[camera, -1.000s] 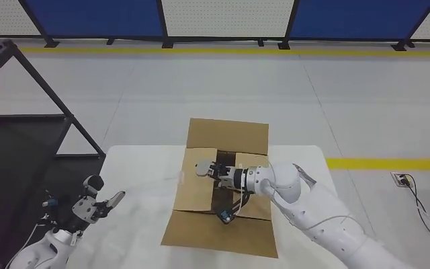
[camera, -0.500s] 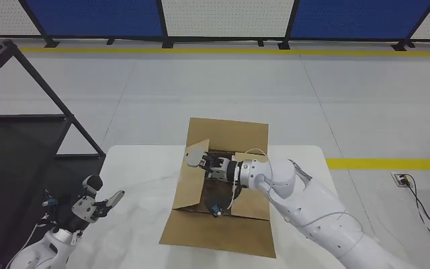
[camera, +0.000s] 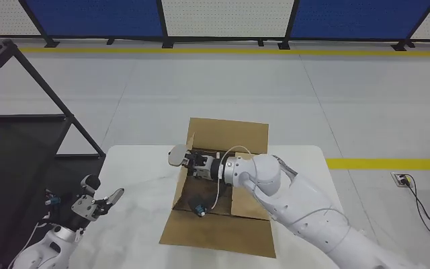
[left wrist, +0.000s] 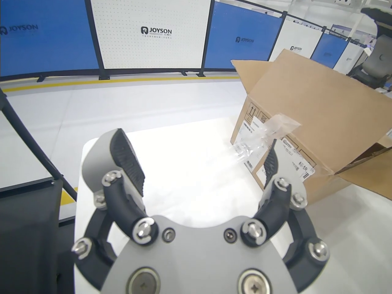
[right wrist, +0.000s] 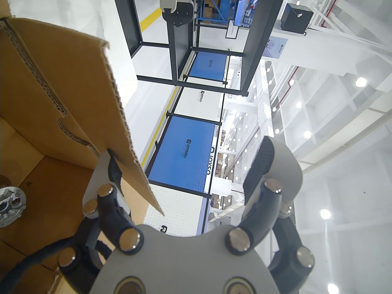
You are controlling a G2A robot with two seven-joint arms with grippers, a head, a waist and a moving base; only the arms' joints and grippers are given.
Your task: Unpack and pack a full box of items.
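Swinging outward, the right end effector (camera: 180,157) has carried the side flap (camera: 181,189) from lying over the opening to standing nearly upright. Its ribbed black pads are spread apart, and the flap's corrugated edge lies close by one of them. Beneath it the brown cardboard box (camera: 228,134) sits open on the smooth white desk (camera: 134,175), with a round silver metal part (camera: 199,209) on its floor. The left end effector (camera: 101,202), its fingers likewise spread, hovers over the desk, well apart from the box.
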